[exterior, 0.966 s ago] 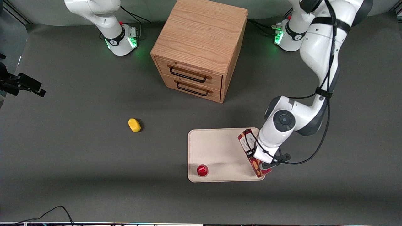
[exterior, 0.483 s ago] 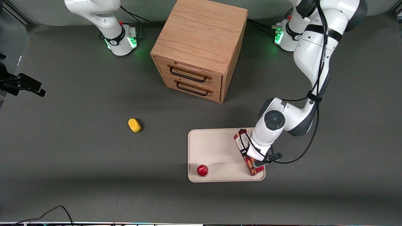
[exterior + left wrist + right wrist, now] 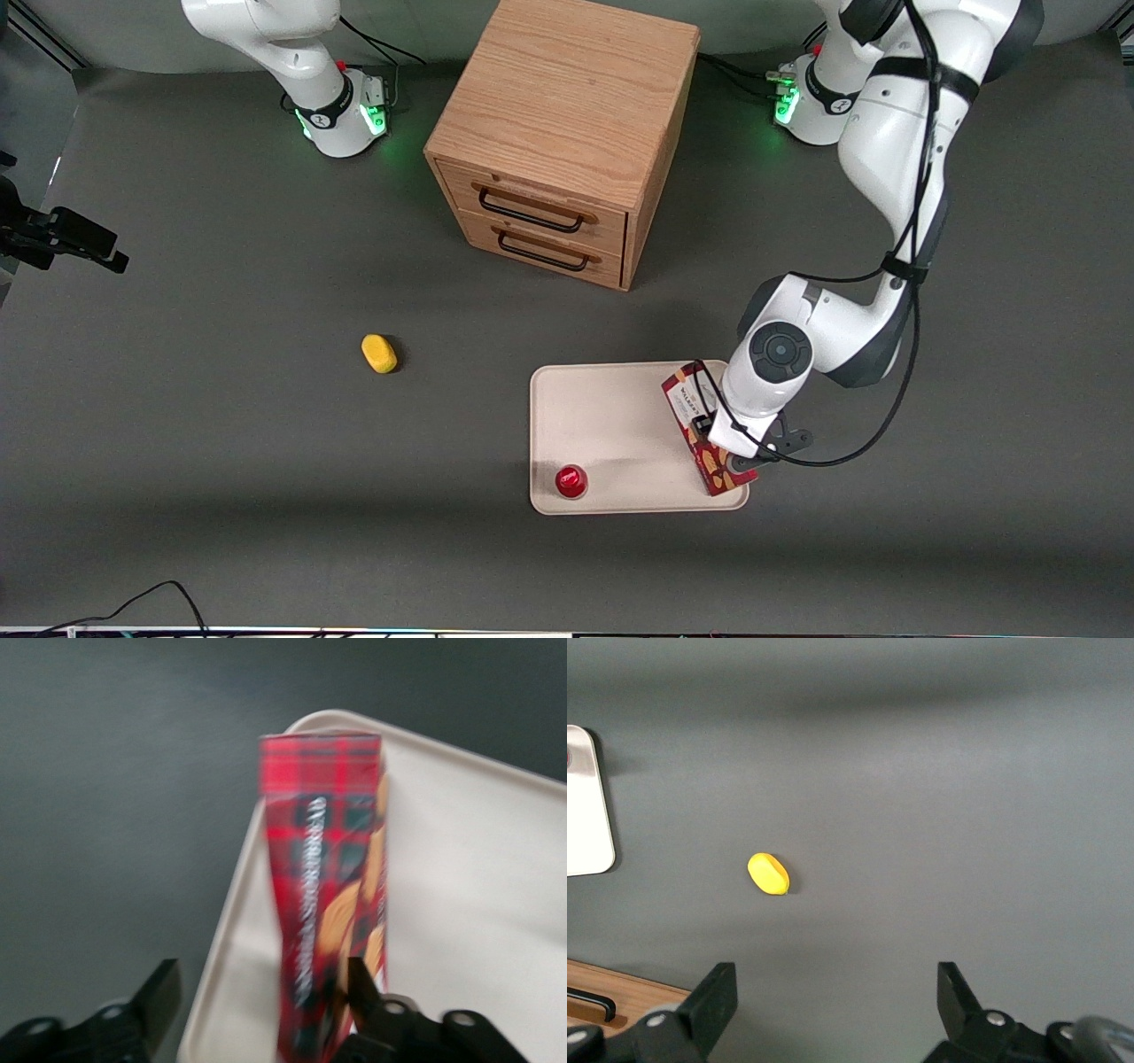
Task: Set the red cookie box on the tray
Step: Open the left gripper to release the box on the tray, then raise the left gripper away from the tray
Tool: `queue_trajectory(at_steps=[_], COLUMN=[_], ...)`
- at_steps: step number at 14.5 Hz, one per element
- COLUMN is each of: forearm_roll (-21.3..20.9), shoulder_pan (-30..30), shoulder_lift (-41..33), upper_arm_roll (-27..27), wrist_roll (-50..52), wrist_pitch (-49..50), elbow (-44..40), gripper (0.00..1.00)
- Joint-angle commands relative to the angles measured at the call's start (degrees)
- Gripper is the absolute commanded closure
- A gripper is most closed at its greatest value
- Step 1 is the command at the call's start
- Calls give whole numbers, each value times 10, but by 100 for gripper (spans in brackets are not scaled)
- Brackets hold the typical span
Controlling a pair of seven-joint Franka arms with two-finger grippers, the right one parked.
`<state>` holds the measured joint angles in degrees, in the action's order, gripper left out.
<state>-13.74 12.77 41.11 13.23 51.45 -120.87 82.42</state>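
Observation:
The red cookie box (image 3: 684, 396) lies on the cream tray (image 3: 602, 416), along the tray's edge toward the working arm's end of the table. Its white-label end points away from the front camera. My left gripper (image 3: 722, 447) hangs over the middle of the box. In the left wrist view the gripper (image 3: 261, 967) is open. The box (image 3: 323, 859) stands between the fingers, close against one fingertip (image 3: 357, 979) and well apart from the other. The tray's rim (image 3: 232, 912) runs beside the box.
A small round red-topped can (image 3: 571, 480) stands on the tray near its front corner. A yellow lump (image 3: 379, 353) lies on the grey table toward the parked arm's end. A wooden two-drawer cabinet (image 3: 567, 133) stands farther from the front camera.
The gripper carried the box inward over the tray, then shifted slightly back toward the working arm's end. The box now rests on the tray with the fingers spread.

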Motion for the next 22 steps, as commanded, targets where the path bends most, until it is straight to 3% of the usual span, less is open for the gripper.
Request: queue_trajectory(at_steps=[1,3,6,8,11,14,16,22], forearm_roll=[63,89,106,107,109,111,110,111], shoulder_pan=[1,-3,-36,-70,-80,-79,-77,-76], shoulder_lift=[-28,-29,-74,-129,-213,-337,-409,-495], upper_arm_roll=[18,19,16,13,-46,-107,-128,-169], wrist_roll=[-7,-24,-125,-193,-287,-394,-429,-490], wrist_pitch=[192,294,339,348,334,227,210,294], elbow=[-110,-181,-178,-125,-29,146,221,218], gripper=[0,0,0,0,0,0,0,0])
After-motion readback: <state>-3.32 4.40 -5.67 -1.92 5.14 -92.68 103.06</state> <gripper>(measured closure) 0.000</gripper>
